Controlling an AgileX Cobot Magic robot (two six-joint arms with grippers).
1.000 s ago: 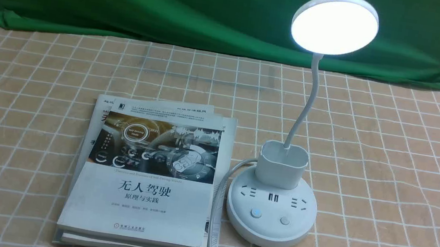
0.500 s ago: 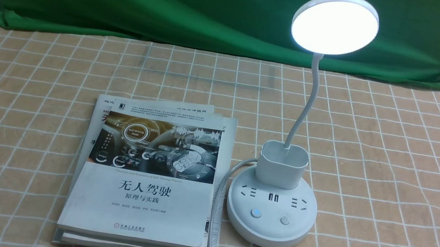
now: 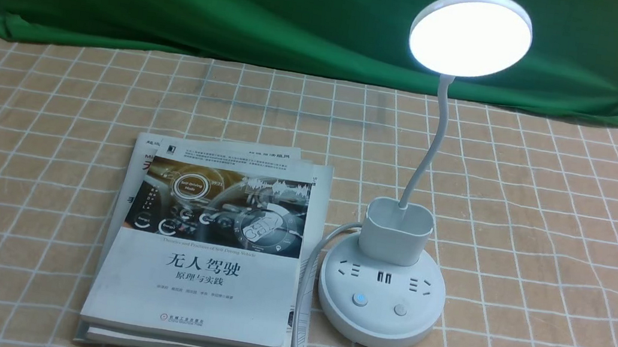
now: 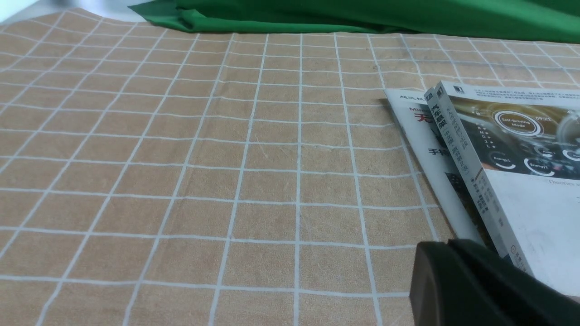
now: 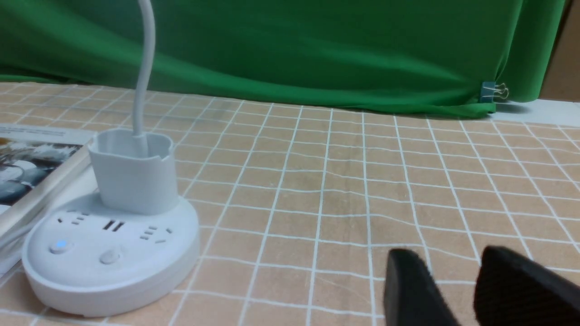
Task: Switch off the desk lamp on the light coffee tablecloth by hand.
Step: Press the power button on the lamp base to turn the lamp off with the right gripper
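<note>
Lamp (image 3: 395, 234) glowing on the checked tablecloth (image 3: 549, 231) just beside the books (image 3: 197, 279), right fingers (image 5: 410, 290) parted and clear of its base, left fingers (image 4: 457, 285) closed on nothing.

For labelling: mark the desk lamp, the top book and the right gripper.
desk lamp (image 3: 470, 34), front view, lit disc head
top book (image 3: 194, 302), front view, white lower cover
right gripper (image 5: 448, 262), right wrist view, midway between fingertips
</note>
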